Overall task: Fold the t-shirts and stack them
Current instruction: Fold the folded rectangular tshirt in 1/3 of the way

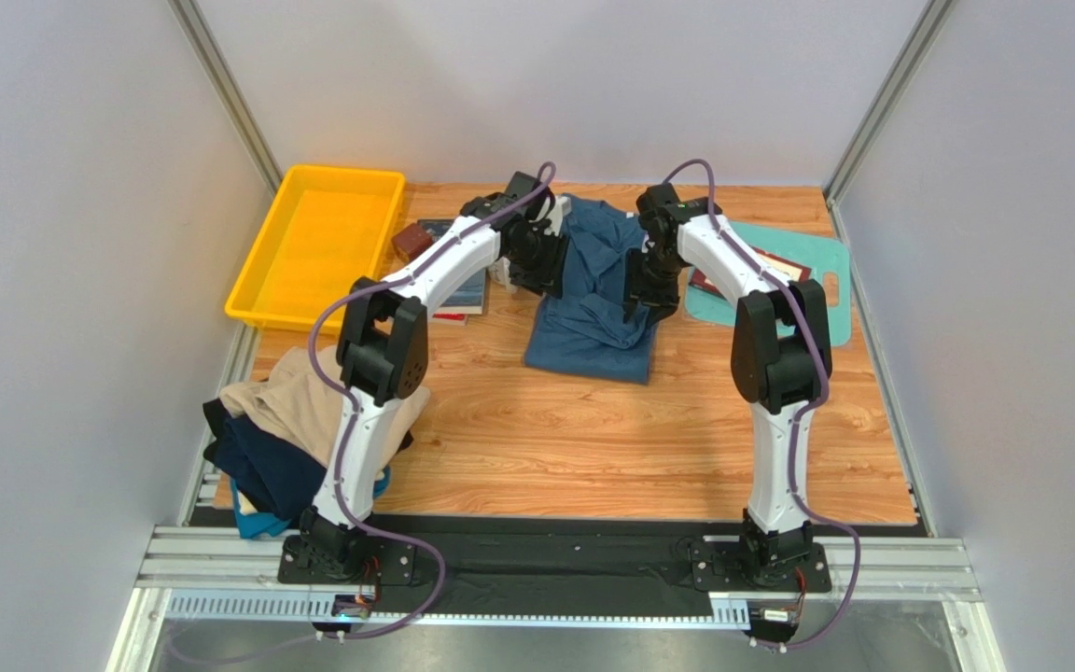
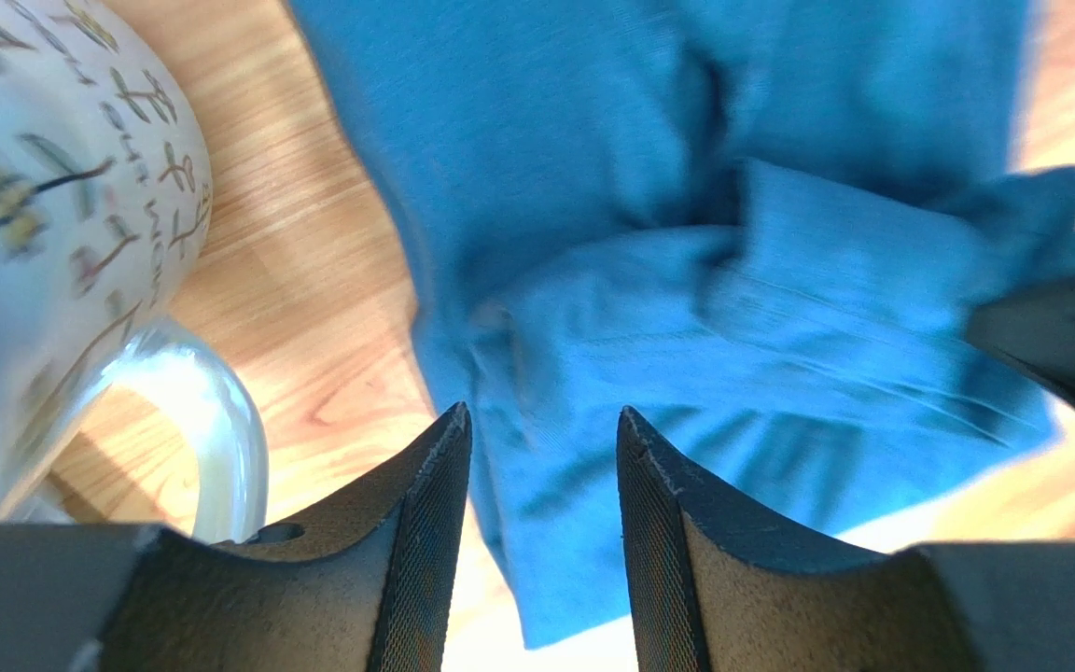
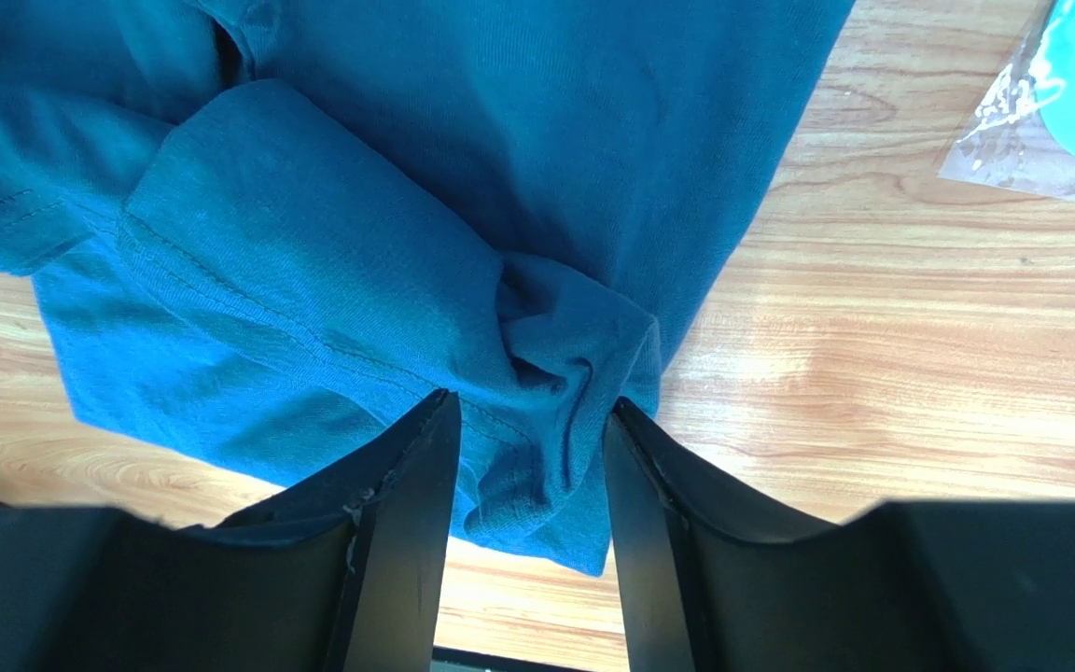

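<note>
Looking between the fingers of your left claw point(image 2: 543, 420), you find them parted with nothing pinched. The teal-blue t-shirt point(image 2: 726, 280) lies just under them, its left edge crumpled. Your right claw point(image 3: 529, 406) is parted too, and a small bunch of the same cloth sits in the gap. I cannot tell if the pads touch it, so I count it as not held.

The shirt lies on the far middle of the wooden surface point(image 3: 894, 350), partly folded and wrinkled at the far end. I judge it light, soft and limp: it will sag, drag and unfold if you lift it by one point only. Take it at two matching corners or along the hem seam, where the doubled cloth gives more grip, and pinch low to the wood.

Both arms reach far forward, elbows raised and wrists bent down, one at each side of the shirt. A patterned mug point(image 2: 53, 210) stands just beside the left claw, so mind it. The beige t-shirt point(image 1: 291, 399) and the navy t-shirt point(image 1: 256, 469) lie in a heap at the near left edge.
</note>
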